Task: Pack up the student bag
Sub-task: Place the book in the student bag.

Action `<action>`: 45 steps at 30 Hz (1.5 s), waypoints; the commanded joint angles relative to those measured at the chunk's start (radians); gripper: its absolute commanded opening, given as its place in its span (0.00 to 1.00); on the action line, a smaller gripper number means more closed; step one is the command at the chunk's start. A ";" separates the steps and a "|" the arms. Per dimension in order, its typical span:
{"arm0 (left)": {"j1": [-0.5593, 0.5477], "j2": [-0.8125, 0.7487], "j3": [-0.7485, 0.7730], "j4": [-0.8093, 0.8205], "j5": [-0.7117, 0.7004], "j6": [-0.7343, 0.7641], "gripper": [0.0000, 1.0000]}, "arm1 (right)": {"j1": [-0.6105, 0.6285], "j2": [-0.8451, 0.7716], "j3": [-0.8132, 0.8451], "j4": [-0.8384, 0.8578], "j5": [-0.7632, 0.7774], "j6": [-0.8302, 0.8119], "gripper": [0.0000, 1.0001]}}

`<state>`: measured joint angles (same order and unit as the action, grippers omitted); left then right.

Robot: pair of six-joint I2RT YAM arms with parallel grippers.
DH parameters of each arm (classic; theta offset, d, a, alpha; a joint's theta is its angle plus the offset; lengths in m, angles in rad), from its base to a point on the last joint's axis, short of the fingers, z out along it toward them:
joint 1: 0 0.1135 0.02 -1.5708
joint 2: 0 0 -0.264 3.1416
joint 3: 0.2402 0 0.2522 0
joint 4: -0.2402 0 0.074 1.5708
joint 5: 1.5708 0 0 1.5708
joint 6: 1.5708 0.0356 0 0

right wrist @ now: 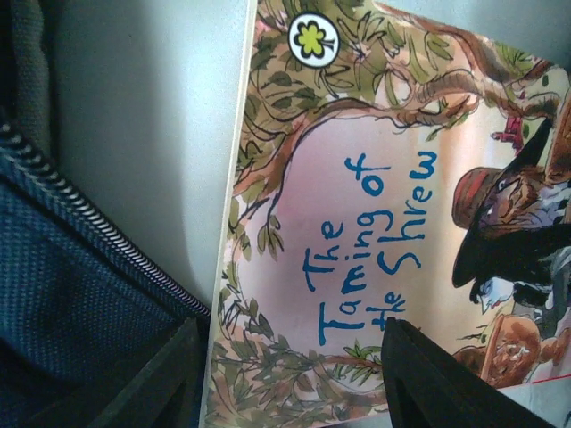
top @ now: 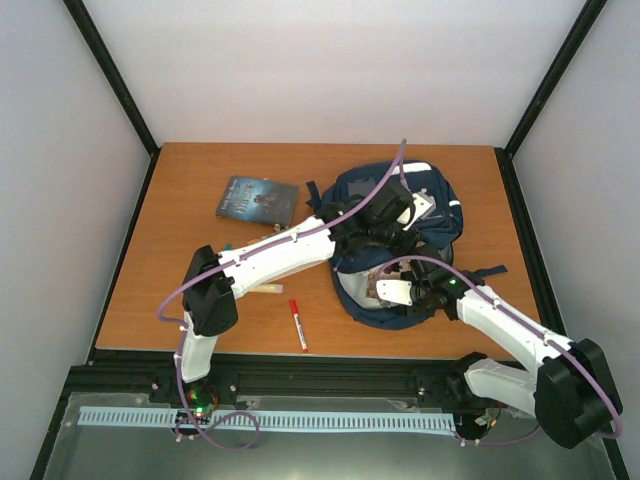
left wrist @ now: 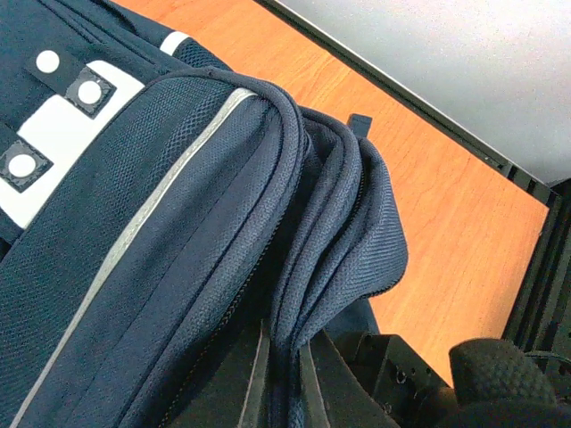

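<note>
The student bag (top: 425, 200) is a navy backpack lying at the table's middle right. My left gripper (top: 390, 222) is shut on a fold of its fabric by the zipper edge; in the left wrist view the fold (left wrist: 330, 232) runs down between the shut fingers of the gripper (left wrist: 287, 374). My right gripper (top: 398, 292) reaches into the bag's near opening. In the right wrist view it (right wrist: 294, 383) is open, its fingers over a picture book, "The Taming of the Shrew" (right wrist: 357, 232), which lies on the light grey lining (right wrist: 143, 134) inside the zipper edge (right wrist: 80, 223).
A dark-covered book (top: 257, 198) lies on the table left of the bag. A red marker (top: 298, 325) lies near the front edge. A small beige object (top: 266, 288) lies under the left arm. Black frame rails border the table.
</note>
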<state>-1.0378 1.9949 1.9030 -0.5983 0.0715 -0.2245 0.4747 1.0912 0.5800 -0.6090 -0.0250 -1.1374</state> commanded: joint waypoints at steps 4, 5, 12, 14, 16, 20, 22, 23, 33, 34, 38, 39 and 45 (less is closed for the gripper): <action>0.002 0.005 0.081 -0.006 0.050 -0.001 0.01 | 0.041 0.024 0.004 0.085 0.094 -0.002 0.57; 0.002 0.008 0.086 -0.010 0.054 0.000 0.01 | 0.041 0.032 0.001 0.112 0.114 -0.006 0.57; 0.002 0.016 0.096 -0.027 0.075 0.002 0.01 | 0.041 0.085 0.003 0.270 0.198 -0.034 0.52; 0.003 0.016 0.097 -0.032 0.079 0.004 0.01 | 0.041 0.095 0.009 0.305 0.197 -0.040 0.51; 0.002 0.016 0.098 -0.036 0.083 0.008 0.01 | 0.041 0.110 0.009 0.348 0.202 -0.053 0.50; 0.002 0.016 0.102 -0.046 0.086 0.014 0.01 | 0.040 0.158 -0.004 0.455 0.241 -0.084 0.49; 0.002 0.019 0.105 -0.052 0.089 0.017 0.01 | 0.040 0.176 -0.005 0.501 0.260 -0.098 0.47; 0.002 0.021 0.107 -0.056 0.091 0.018 0.01 | 0.041 0.180 0.000 0.508 0.264 -0.103 0.47; 0.002 0.041 0.132 -0.086 0.071 0.035 0.01 | 0.049 0.023 0.030 0.153 0.106 -0.067 0.55; 0.002 0.041 0.135 -0.088 0.070 0.037 0.01 | 0.049 -0.001 0.004 0.148 0.116 -0.071 0.56; 0.002 0.038 0.133 -0.093 0.063 0.042 0.01 | 0.050 -0.080 -0.082 0.192 0.153 -0.077 0.59; 0.002 0.038 0.134 -0.094 0.062 0.042 0.01 | 0.050 -0.085 -0.094 0.202 0.160 -0.073 0.59; 0.002 0.034 0.142 -0.101 0.055 0.044 0.01 | 0.049 -0.076 -0.060 0.180 0.118 0.056 0.56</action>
<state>-1.0275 2.0399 1.9816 -0.6968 0.1104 -0.1856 0.5137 1.0290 0.4839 -0.4160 0.1200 -1.1866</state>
